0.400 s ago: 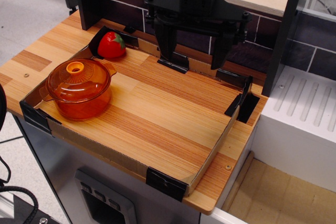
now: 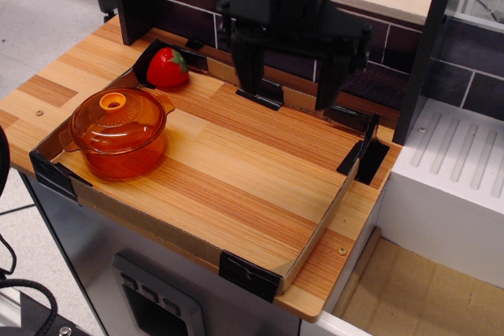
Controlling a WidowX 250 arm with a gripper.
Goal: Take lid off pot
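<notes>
Wooden boards make up the table (image 2: 260,179), with a dark brick wall behind. Near the left edge, the pot (image 2: 118,151) is seen with the lid (image 2: 116,120) on top. It looks light, hard and smooth, so the small knob (image 2: 113,101) should be pinched. Far away, the gripper (image 2: 288,94) is held with jaws spread and empty.

A red strawberry (image 2: 166,68) sits at the far left corner of the wooden worktop (image 2: 260,171). A low cardboard rim (image 2: 319,226) with black taped corners borders that worktop.
</notes>
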